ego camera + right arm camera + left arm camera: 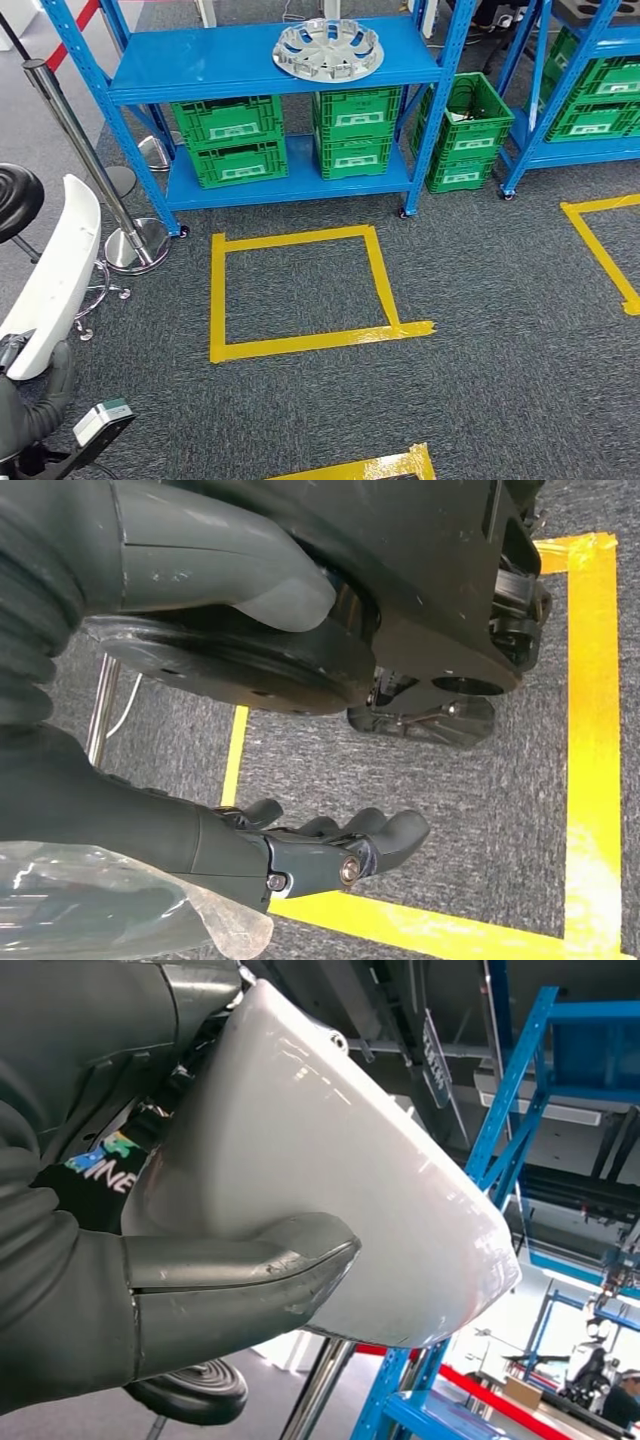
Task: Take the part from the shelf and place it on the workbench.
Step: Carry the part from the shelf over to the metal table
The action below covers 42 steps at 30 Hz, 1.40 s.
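A long white curved part (53, 275) stands upright at the lower left of the head view, gripped at its lower end by my left hand (41, 395). In the left wrist view the part (340, 1180) is glossy and rounded, with the thumb (249, 1270) pressed across its side. My right hand (226, 840) hangs over the grey carpet with fingers (377, 835) stretched out and nothing in them. A silver wheel cover (328, 48) lies on the top board of the blue shelf (204, 65).
Green crates (238, 140) fill the shelf's lower level, and another (468, 130) stands beside it. A second blue rack (573, 100) is at the right. Yellow tape (302, 340) marks a square on the carpet. A chrome stanchion (83, 150) and a black stool (15, 200) stand at my left.
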Each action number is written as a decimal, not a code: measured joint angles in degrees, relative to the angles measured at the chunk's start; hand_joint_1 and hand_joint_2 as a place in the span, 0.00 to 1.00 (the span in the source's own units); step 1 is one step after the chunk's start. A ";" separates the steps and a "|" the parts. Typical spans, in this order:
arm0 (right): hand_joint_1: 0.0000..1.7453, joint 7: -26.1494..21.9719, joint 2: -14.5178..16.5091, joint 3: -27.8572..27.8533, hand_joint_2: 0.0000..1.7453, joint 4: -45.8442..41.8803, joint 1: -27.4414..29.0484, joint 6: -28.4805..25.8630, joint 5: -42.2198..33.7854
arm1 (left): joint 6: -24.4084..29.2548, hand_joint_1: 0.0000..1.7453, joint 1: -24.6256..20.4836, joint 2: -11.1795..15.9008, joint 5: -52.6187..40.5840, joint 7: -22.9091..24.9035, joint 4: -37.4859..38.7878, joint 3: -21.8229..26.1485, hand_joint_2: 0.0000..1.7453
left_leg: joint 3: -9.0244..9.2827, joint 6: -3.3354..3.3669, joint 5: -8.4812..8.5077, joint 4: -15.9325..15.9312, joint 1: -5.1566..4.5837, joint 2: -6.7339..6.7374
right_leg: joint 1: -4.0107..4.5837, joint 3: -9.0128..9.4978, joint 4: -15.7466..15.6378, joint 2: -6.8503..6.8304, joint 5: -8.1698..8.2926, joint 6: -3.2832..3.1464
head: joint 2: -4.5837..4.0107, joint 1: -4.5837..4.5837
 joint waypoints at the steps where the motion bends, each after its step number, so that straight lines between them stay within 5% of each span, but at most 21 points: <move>1: 0.00 0.00 0.00 0.00 1.00 0.05 0.00 0.01 -0.03 | 0.00 1.00 0.00 0.04 0.04 -0.11 0.01 0.02 1.00 | -0.03 0.14 0.02 0.04 -0.06 -0.01 | -0.06 0.02 -0.01 -0.02 0.06 0.13 | 0.00 0.01; 5: 0.00 0.00 -0.02 0.00 1.00 0.22 -0.03 0.01 -0.22 | 0.00 1.00 -0.25 0.15 0.33 -0.46 0.03 0.07 1.00 | -0.05 1.03 1.00 -1.04 0.25 0.03 | -0.10 -0.50 1.09 0.05 -1.09 0.87 | 0.00 0.09; 8: 0.00 -0.11 -0.05 0.02 1.00 0.28 -0.13 0.03 -0.38 | -0.01 1.00 -0.51 0.15 0.31 -0.27 0.13 0.07 1.00 | -0.79 1.41 1.74 -1.49 0.49 0.17 | -0.29 -4.54 10.45 0.22 -7.26 1.42 | 0.00 0.49; 10: 0.00 -0.21 -0.07 0.02 1.00 0.30 -0.25 0.05 -0.49 | -0.02 1.00 -0.51 0.16 0.22 -0.10 0.32 0.04 1.00 | -1.44 1.22 2.14 -1.43 0.52 0.23 | -0.44 -6.52 15.84 0.20 -9.32 1.74 | 0.00 0.51; 12: 0.00 -0.16 -0.07 0.03 1.00 0.31 -0.30 0.08 -0.51 | -0.02 1.00 -0.51 0.19 0.12 0.13 0.57 -0.01 1.00 | -1.98 0.84 2.53 -1.24 0.64 0.19 | -0.67 -4.33 12.83 0.19 -7.11 1.93 | 0.00 0.52; 15: 0.00 -0.12 -0.10 0.04 1.00 0.41 -0.21 0.23 -0.55 | -0.02 1.00 -0.51 0.33 0.14 0.30 0.84 0.00 1.00 | -2.93 -0.11 2.83 -0.13 0.66 0.04 | -0.95 1.46 2.21 0.39 -3.08 1.76 | 0.00 0.51; 19: 0.00 -0.32 -0.11 0.02 1.00 0.58 0.01 0.49 -0.85 | -0.02 1.00 -0.58 0.49 0.34 -0.17 0.90 -0.14 1.00 | -3.29 -1.64 3.30 0.33 0.89 -0.08 | -0.67 1.68 0.74 0.53 -2.11 -0.16 | 0.00 0.14; 21: 0.00 -0.33 -0.11 0.02 1.00 0.61 -0.02 0.54 -0.92 | -0.02 1.00 -0.59 0.67 0.32 0.08 0.92 -0.20 1.00 | -4.18 -2.29 0.83 2.97 1.10 -0.15 | -0.77 1.26 0.72 0.31 -1.47 -1.05 | 0.00 -0.13; 24: 0.00 -0.33 -0.11 0.02 1.00 0.62 0.08 0.56 -0.98 | -0.02 1.00 -0.52 0.87 0.08 0.63 1.13 -0.24 1.00 | -7.44 -2.85 -6.26 13.89 1.20 -0.18 | -0.63 0.37 0.75 0.09 -0.82 -1.53 | 0.00 -0.52; 26: 0.00 -0.34 -0.13 0.02 1.00 0.62 0.09 0.56 -1.01 | -0.02 1.00 -0.47 0.91 -0.07 0.69 1.29 -0.27 1.00 | -7.18 -2.76 -7.36 16.64 1.21 -0.18 | -0.47 -0.06 0.79 0.04 -0.47 -1.51 | 0.00 -0.56; 31: 0.00 -0.35 -0.12 0.05 1.00 0.73 -0.10 0.48 -0.80 | -0.01 1.00 -0.71 1.16 -0.27 0.84 1.36 -0.31 1.00 | 2.66 -1.28 -2.13 0.78 0.84 -0.32 | 0.01 -0.12 1.07 0.06 0.01 -1.07 | 0.00 -0.50; 34: 0.00 -0.44 -0.14 0.08 1.00 0.77 -0.14 0.20 -0.72 | 0.00 1.00 -0.75 1.15 -0.27 0.70 1.39 -0.31 1.00 | 2.65 -1.61 -2.18 -0.28 0.65 -0.32 | 0.05 -0.84 1.33 0.03 0.04 -1.03 | 0.01 -0.44; 42: 0.00 -1.03 -0.15 0.42 1.00 0.80 -0.10 -0.22 -0.71 | 0.00 1.00 -0.98 1.09 -0.24 0.52 1.40 -0.24 1.00 | 2.40 -0.66 -2.20 0.03 0.12 -0.31 | -0.47 -1.09 0.80 0.09 0.62 0.08 | 0.00 -0.47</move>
